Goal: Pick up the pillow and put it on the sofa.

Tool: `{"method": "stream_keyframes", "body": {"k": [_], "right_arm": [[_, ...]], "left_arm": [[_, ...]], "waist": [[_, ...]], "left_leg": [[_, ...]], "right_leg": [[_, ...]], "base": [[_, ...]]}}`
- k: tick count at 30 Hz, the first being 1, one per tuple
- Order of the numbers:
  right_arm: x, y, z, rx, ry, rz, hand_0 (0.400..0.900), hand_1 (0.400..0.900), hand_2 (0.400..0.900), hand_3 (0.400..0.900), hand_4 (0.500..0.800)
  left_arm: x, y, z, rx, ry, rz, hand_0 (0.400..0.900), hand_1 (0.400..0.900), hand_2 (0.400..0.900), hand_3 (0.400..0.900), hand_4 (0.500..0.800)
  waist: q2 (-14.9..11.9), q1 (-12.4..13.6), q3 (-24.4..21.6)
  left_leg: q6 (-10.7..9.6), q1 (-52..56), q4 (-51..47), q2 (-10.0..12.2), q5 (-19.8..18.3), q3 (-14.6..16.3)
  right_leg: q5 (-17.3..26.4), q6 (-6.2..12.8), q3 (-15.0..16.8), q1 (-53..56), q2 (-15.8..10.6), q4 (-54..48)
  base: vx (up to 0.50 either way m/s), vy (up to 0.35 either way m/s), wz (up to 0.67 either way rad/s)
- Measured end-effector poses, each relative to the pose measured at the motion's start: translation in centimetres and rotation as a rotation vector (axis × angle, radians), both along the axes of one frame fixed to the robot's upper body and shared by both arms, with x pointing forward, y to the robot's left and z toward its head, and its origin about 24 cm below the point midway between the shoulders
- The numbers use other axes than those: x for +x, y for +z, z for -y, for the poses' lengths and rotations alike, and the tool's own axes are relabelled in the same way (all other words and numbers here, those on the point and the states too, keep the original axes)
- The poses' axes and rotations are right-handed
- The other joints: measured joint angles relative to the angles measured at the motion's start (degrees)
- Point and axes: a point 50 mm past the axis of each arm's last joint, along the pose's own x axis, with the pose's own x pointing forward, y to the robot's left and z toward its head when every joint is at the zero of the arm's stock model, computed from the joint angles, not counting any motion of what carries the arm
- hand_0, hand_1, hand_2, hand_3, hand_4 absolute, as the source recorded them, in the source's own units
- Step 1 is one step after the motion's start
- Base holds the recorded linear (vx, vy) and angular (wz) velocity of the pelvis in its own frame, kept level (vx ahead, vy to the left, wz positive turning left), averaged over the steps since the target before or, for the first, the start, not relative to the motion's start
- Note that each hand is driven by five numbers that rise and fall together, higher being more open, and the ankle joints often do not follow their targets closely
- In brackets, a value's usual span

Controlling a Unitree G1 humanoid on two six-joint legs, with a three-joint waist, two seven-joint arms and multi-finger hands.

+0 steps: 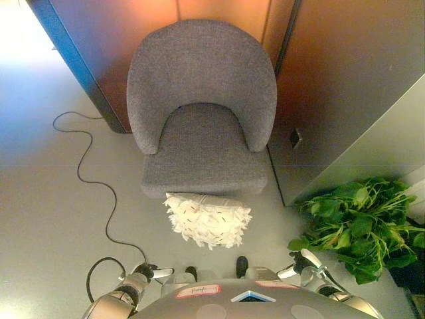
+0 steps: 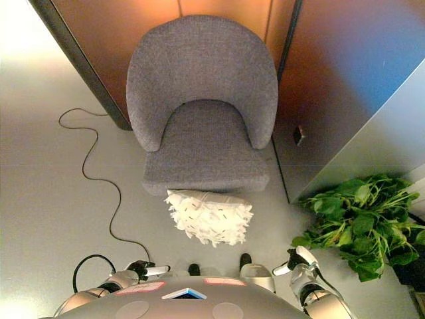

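Left eye view: both robot hands, left [image 1: 147,272] and right [image 1: 300,260], sit low, half cut off, fingers relaxed, empty; pillow [image 1: 208,219] lies crosswise before the sofa [image 1: 202,106].

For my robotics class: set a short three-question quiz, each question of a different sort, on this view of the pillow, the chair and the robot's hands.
1. True or false: the white pillow already lies on the seat of the grey armchair.
2. What stands on the floor to the robot's right? A) a lamp B) a green plant C) a basket
3. Fill in: the left hand and right hand hold ____.

Key: 1 false, it lies on the floor against the chair's front; 2 B; 3 nothing.
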Motion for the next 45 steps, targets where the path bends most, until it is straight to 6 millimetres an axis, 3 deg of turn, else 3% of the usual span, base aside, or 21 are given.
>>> {"method": "stream_keyframes", "body": {"k": [30,33,36,39,42,45], "right_arm": [[0.6,0.2,0.2,-0.048,0.012,0.041,0.9,0.9,0.9,0.9,0.8],[3.6,1.1,0.8,-0.083,0.02,0.103,0.9,0.9,0.9,0.9,0.8],[10.9,4.3,2.5,-0.151,0.013,0.278,0.9,0.9,0.9,0.9,0.8],[19.5,10.3,3.2,-0.18,-0.023,0.514,0.9,0.9,0.9,0.9,0.8],[24.4,15.4,3.3,-0.166,-0.046,0.675,0.9,0.9,0.9,0.9,0.8],[27.4,19.9,3.9,-0.157,-0.051,0.784,0.9,0.9,0.9,0.9,0.8]], "left_arm": [[-0.3,0.0,0.0,0.005,0.008,0.003,0.9,0.9,0.9,0.9,0.8],[1.8,0.3,0.4,-0.023,0.027,0.075,0.9,0.9,0.9,0.9,0.8],[8.5,2.0,1.4,-0.074,0.004,0.266,0.9,0.9,0.9,0.9,0.8],[15.1,5.3,1.6,-0.135,0.033,0.485,0.9,0.9,0.9,0.9,0.8],[17.4,6.9,1.5,-0.202,0.077,0.577,0.9,0.9,0.9,0.9,0.8],[18.4,7.9,1.6,-0.284,0.103,0.639,0.9,0.9,0.9,0.9,0.8]], "waist": [[0.96,0.24,1.44],[1.2,0.87,3.69],[2.21,2.06,11.08],[1.89,3.88,18.91],[1.9,5.46,22.81],[3.13,6.87,24.52]], "left_leg": [[-0.11,-0.53,0.01,0.06,0.09,-0.92],[-0.57,-5.98,3.7,-0.23,0.53,-1.34],[-0.64,-18.7,14.19,-1.35,-0.3,-3.39],[-0.75,-30.33,24.21,-2.18,-1.61,-4.21],[-1.36,-38.27,32.71,-2.77,-3.96,-5.39],[-1.34,-46.81,42.04,-2.94,-6.05,-6.1]], "right_leg": [[-0.21,-0.18,-1.07,-0.03,0.01,-0.01],[-0.2,-0.19,-1.27,-4.98,-0.41,2.53],[-1.02,-0.87,-2.62,-15.34,-1.33,10.98],[-6.13,-1.96,-3.9,-28.83,-3.28,26.51],[-10.23,-3.24,-4.19,-36.71,-4.93,37.18],[-12.59,-3.76,-4.22,-44.19,-6.02,45.77]], "base": [[0.01,-0.011,0.02],[-0.37,-0.065,0.23],[-0.37,-0.071,0.34],[-0.2,-0.044,0.26],[-0.15,-0.033,0.31],[-0.1,0.008,0.26]]}}
